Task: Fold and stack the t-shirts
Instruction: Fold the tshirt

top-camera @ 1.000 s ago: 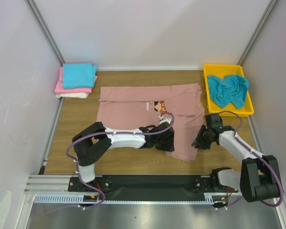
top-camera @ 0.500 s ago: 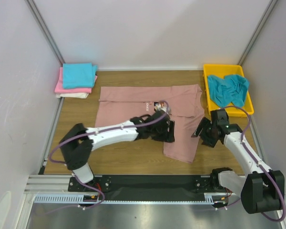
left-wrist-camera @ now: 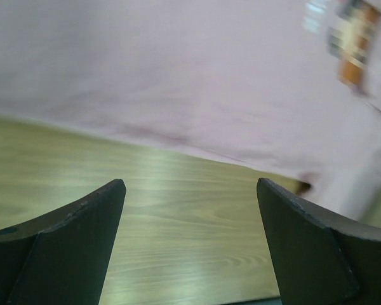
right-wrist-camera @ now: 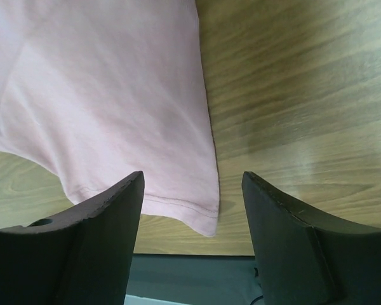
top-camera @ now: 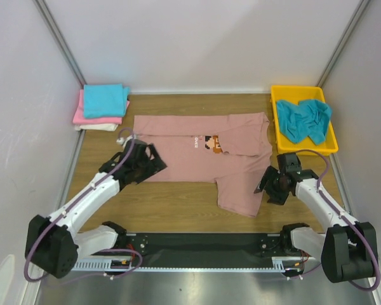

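A dusty-pink t-shirt with a small pixel print lies spread on the wooden table, one narrow part reaching toward the near edge. My left gripper stands open at the shirt's near-left edge; in the left wrist view only bare wood lies between its fingers, with the pink cloth beyond. My right gripper is open beside that near part, and its fingers straddle the hem corner without touching it. Teal, bright pink and white shirts sit folded in a stack at the back left.
A yellow tray at the back right holds a crumpled teal shirt. White walls close in the left, right and back sides. A black rail with the arm bases runs along the near edge.
The left arm has drawn back from the shirt's middle to its left edge and opened. The shirt's near-left hem lies about where it was. The right gripper has opened beside the near corner.
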